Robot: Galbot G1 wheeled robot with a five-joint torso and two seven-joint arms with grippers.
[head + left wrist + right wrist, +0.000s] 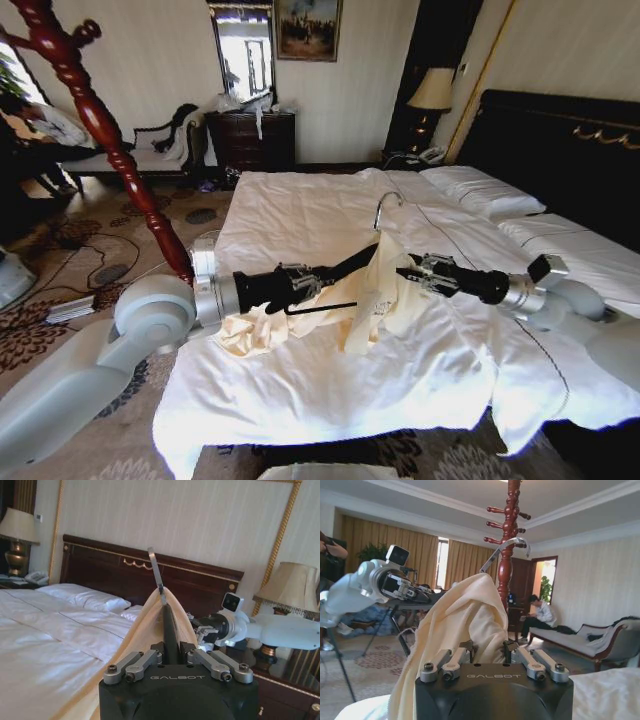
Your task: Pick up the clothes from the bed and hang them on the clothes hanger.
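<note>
Item: cream top [370,300], thin soft fabric, draped over a black triangular hanger [335,282] with a silver hook [385,205], held above the white-sheeted bed [330,215].

Head view: both arms meet over the bed; loose fabric sags below the left gripper [300,283] onto the sheet; the hook stands up between the two grippers.

Left wrist view: left gripper [170,655], jaws closed on the hanger's black bar; top folds away on either side; right gripper just beyond; dark headboard [200,582] with gold ornament behind.

Right wrist view: right gripper [487,652], jaws closing on a fold of the top, which rises as a smooth peak ahead of them; twisted red-brown coat stand [507,545] beyond the hook.
</note>
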